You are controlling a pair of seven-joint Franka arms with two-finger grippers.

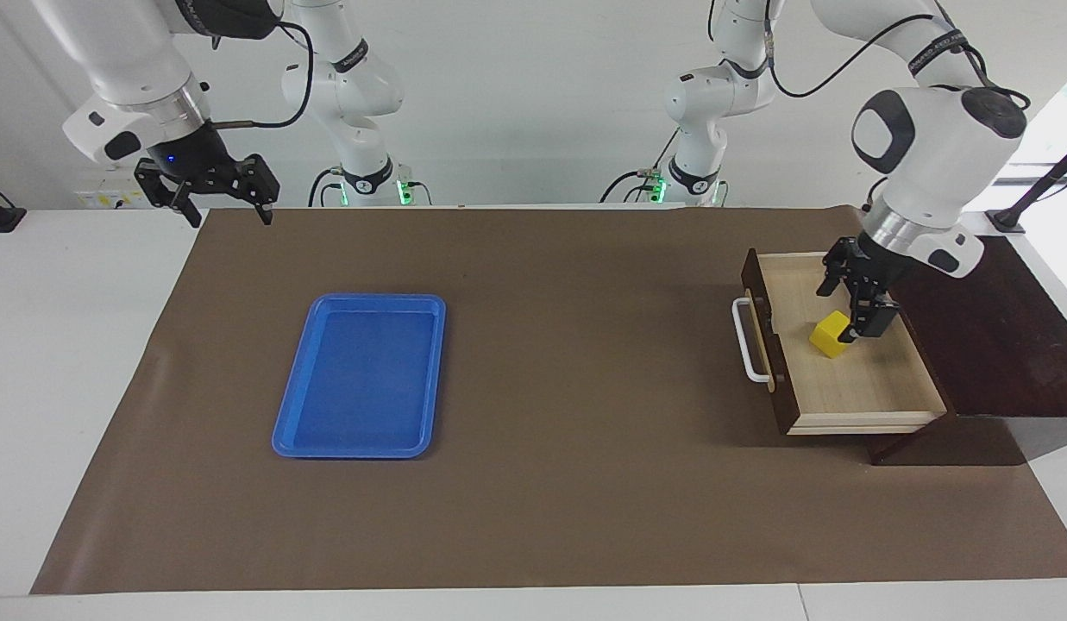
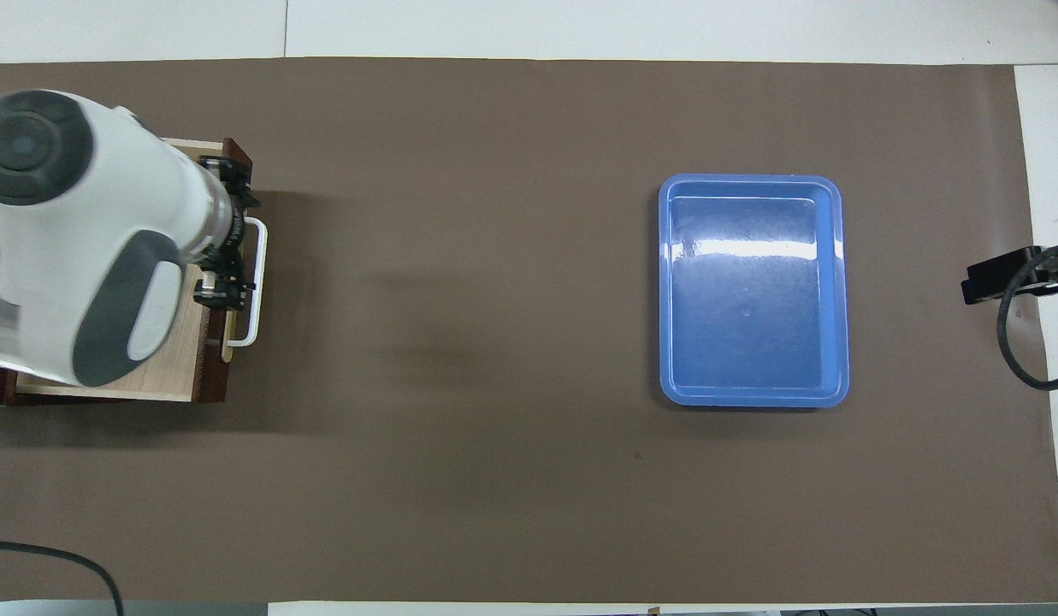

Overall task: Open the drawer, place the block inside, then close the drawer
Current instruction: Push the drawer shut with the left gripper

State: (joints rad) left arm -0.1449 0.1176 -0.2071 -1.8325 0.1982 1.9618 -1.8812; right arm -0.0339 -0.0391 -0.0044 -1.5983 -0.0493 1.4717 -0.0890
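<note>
The drawer stands pulled out of the dark brown box at the left arm's end of the table, its white handle toward the table's middle. The yellow block lies inside on the pale wood floor. My left gripper is above the drawer's front edge, fingers apart, the fingertips well clear of the block. In the overhead view the left arm covers the block and much of the drawer. My right gripper waits open and empty, raised over the mat's edge at the right arm's end.
A flat blue tray lies empty on the brown mat toward the right arm's end; it also shows in the overhead view. The brown mat lies bare between tray and drawer.
</note>
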